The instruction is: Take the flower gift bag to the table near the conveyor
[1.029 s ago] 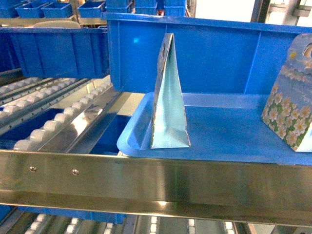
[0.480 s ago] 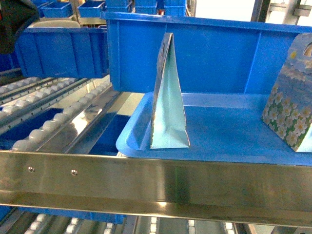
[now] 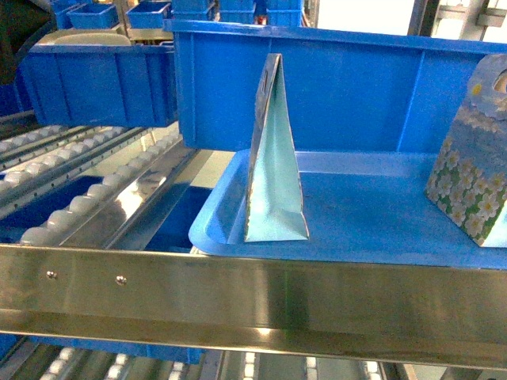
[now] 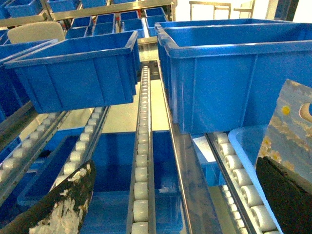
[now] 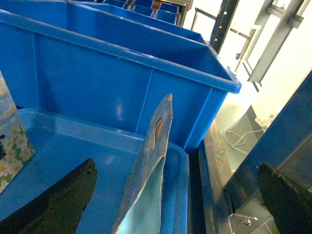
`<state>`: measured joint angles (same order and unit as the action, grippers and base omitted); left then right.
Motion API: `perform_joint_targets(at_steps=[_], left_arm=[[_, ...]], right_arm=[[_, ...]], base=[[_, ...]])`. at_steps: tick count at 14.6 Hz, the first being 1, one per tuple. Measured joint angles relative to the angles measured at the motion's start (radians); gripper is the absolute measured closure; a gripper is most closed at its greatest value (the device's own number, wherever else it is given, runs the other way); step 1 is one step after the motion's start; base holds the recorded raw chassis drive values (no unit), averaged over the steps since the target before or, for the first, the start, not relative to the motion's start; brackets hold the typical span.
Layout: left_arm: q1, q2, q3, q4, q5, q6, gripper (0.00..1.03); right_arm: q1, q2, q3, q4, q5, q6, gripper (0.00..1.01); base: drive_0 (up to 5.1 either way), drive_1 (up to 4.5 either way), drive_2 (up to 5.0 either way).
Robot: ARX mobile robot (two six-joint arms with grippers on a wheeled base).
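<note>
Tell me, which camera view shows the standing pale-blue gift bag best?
The head view: the gift bag stands whole and edge-on in the shallow blue tray. The right wrist view shows only its upper part with the handle hole. The left wrist view shows just one corner, with the bag's bottom out of frame.

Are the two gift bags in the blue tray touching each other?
Apart. The head view shows the folded bag standing left in the tray and the flower bag at the right edge, with bare blue tray floor between them.
</note>
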<state>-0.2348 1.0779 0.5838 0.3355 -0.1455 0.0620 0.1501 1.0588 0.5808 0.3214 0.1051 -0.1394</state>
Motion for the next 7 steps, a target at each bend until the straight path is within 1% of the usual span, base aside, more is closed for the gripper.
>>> perform_joint_targets(at_steps=[3,7], left_arm=[[-0.005,0.013,0.010,-0.017,0.001,-0.001,0.05],[-0.026,0.061,0.045,-0.014,-0.002,-0.001,0.05]], right_arm=[[-0.001,0.008,0.000,0.030,0.000,-0.008,0.03],[-0.001,0.041,0.016,0.074,0.002,-0.036,0.03]], base=[[0.0,0.00,0.0],[0.0,0.00,0.0]])
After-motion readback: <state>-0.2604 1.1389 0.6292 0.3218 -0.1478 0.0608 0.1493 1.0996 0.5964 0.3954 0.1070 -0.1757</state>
